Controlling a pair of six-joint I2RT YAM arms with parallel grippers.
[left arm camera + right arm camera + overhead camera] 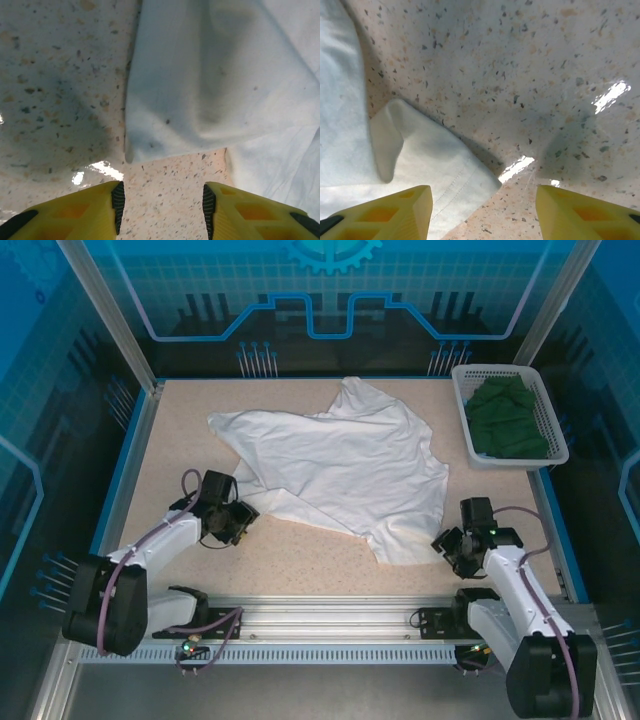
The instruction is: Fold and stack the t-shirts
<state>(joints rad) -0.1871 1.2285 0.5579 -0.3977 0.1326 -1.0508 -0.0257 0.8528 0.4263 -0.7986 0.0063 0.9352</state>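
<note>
The white t-shirt (340,465) lies crumpled and partly spread across the middle of the table. The dark green t-shirt (508,418) sits bunched in the white basket (462,405) at the back right. My left gripper (238,520) hovers low at the white t-shirt's near-left edge. In the left wrist view my left gripper (162,207) is open over bare table, a fold of white t-shirt (210,85) just ahead. My right gripper (450,545) is at the shirt's near-right corner. There my right gripper (485,215) is open, the hemmed corner (445,170) lying by its left finger.
The speckled tabletop (300,560) is bounded by a blue raised rim (125,460). The basket stands against the right edge. A metal rail (330,615) carrying both arm bases runs along the near edge.
</note>
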